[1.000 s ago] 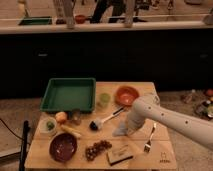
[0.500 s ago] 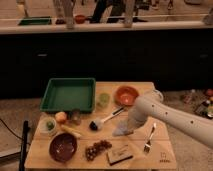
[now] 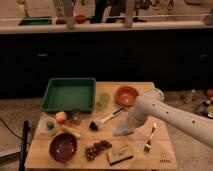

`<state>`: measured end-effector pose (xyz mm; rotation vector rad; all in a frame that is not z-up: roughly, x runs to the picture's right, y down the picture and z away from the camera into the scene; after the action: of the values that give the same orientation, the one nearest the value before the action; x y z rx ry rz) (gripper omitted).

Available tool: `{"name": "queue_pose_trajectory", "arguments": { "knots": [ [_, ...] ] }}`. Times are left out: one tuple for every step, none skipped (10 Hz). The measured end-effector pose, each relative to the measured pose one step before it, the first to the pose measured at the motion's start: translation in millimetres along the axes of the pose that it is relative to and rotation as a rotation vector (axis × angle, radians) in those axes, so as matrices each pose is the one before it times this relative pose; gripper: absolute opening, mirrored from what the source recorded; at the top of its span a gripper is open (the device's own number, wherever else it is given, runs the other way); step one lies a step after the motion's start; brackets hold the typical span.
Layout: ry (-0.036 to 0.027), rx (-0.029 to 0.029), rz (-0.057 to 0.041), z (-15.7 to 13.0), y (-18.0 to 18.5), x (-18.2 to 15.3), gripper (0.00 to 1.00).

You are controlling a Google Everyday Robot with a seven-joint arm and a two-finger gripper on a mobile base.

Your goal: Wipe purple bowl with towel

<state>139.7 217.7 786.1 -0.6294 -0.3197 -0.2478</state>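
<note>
On the wooden worktop [image 3: 39, 156] the purple bowl [image 3: 63, 146] sits upright near the front left corner. It has not shifted in the last second, and nothing touches it. Just right of the purple bowl lies a cluster of small dark food [image 3: 97, 148]. Up and to the right of the purple bowl is a dish brush [image 3: 104, 120], lying at a slant. Further right, well apart from the purple bowl, the towel [image 3: 120, 133] lies as a pale rumpled heap. The pincer [image 3: 124, 128] is just above it, at the end of the white arm [image 3: 165, 112] that comes in from the right edge. Little has changed: the arm has only adjusted its angle slightly, and the pincer has risen a little above the cloth. Whether the pincer is spread or pinching the towel I cannot tell, since its tip merges with the pale cloth. By my reading the task is at the pick-up step. No wiping has begun, and the towel has yet to be carried left to the purple bowl, past the dark food.
</note>
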Motion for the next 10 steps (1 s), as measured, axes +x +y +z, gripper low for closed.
{"name": "queue_pose_trajectory", "arguments": {
  "knots": [
    [-0.00338,-0.00269,-0.00702,5.32,0.4,0.1,0.56],
    [-0.00266,0.00001,-0.00573,2.49,-0.4,-0.36,0.67],
    [-0.00205,-0.00038,-0.00443,1.3,-0.42,-0.88,0.72],
    [-0.00626,-0.00312,-0.01081,3.39,-2.03,-1.54,0.8],
    [-0.00369,-0.00342,-0.00456,2.51,-1.05,-0.49,0.8],
    [-0.00388,-0.005,-0.00503,3.03,-1.58,-0.6,0.8],
    [-0.00424,-0.00491,-0.00397,3.49,-2.19,-0.41,0.8],
    [-0.00174,-0.00891,-0.00452,2.77,-1.37,-0.62,0.8],
    [-0.00391,-0.00312,-0.00357,2.74,-2.59,-0.95,0.8],
    [-0.00049,-0.00686,-0.00121,1.78,-0.32,0.41,0.8]
  ]
}}
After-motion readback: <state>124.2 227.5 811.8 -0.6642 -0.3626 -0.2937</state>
